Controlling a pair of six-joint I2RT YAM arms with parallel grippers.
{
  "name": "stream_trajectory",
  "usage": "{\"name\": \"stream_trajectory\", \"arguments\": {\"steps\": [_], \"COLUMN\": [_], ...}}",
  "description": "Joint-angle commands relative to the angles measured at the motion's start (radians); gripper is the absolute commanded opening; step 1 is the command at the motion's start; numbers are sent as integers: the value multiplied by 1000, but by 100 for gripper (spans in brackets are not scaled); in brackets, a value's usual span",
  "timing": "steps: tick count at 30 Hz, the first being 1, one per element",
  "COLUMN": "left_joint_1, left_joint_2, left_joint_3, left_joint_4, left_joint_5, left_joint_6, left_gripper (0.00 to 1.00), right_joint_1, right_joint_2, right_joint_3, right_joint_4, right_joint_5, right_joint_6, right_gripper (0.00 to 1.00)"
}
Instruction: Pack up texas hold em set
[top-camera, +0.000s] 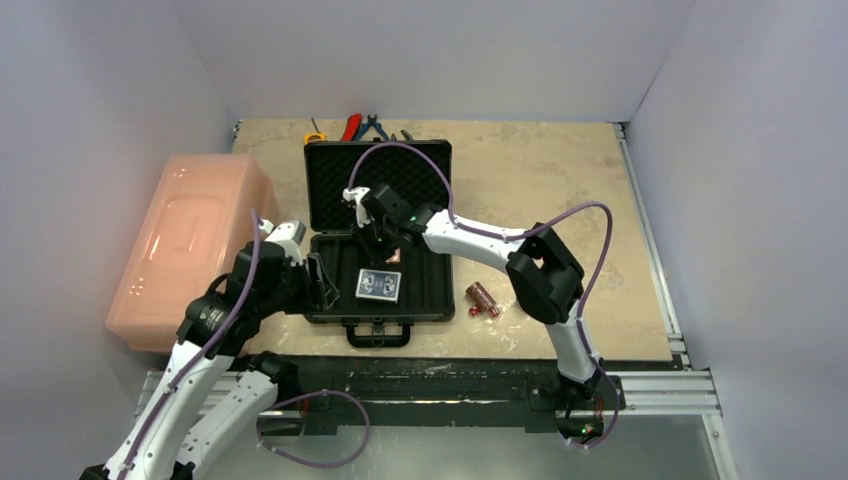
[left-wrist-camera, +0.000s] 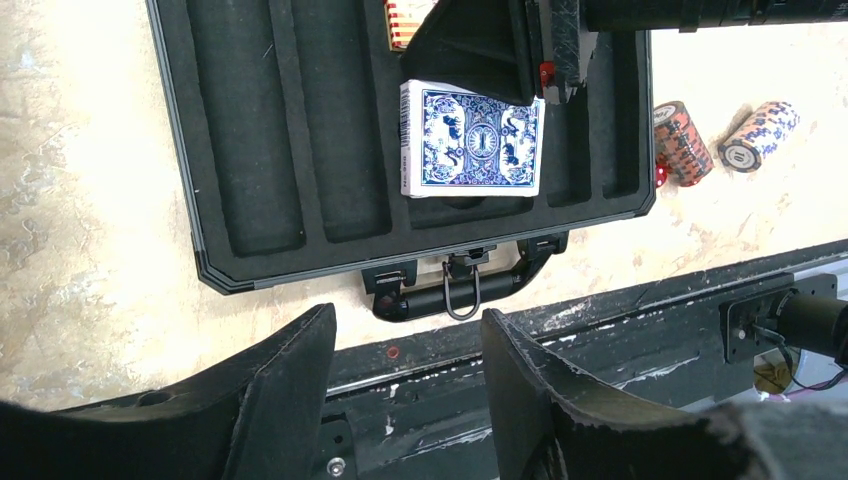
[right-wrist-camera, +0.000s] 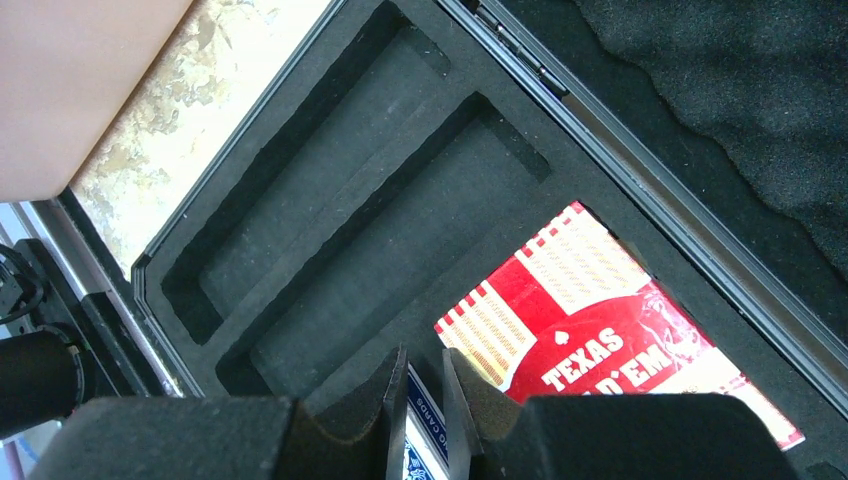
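With the left fingers (left-wrist-camera: 290, 390) spread empty beside the case (left-wrist-camera: 250, 150), the blue deck (left-wrist-camera: 470, 150) inside lies seemingly unseated under the nearly shut right fingers (right-wrist-camera: 365, 405), grip impossible to tell, and a push could jam it against the red deck (right-wrist-camera: 600, 320).

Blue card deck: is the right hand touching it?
Impossible to tell. The right wrist view shows the blue card deck below the fingers of the right hand, seen through the gap between them.
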Motion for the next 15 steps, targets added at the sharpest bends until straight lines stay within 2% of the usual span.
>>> {"name": "stream_trajectory", "arguments": {"steps": [1,15], "left_joint_1": [6,6], "left_joint_2": [-16,-24], "left_joint_3": [-1,-8], "left_joint_4": [21,30], "left_joint_5": [15,14], "left_joint_6": [20,23], "left_gripper": [55,55], "right_joint_1": [5,17], "right_joint_2": [-1,-39], "right_joint_3": [27,-35], "right_joint_4": [7,-4], "right_joint_5": [-36,-46], "right_joint_6": [-14,-31], "right_gripper": [23,23]}}
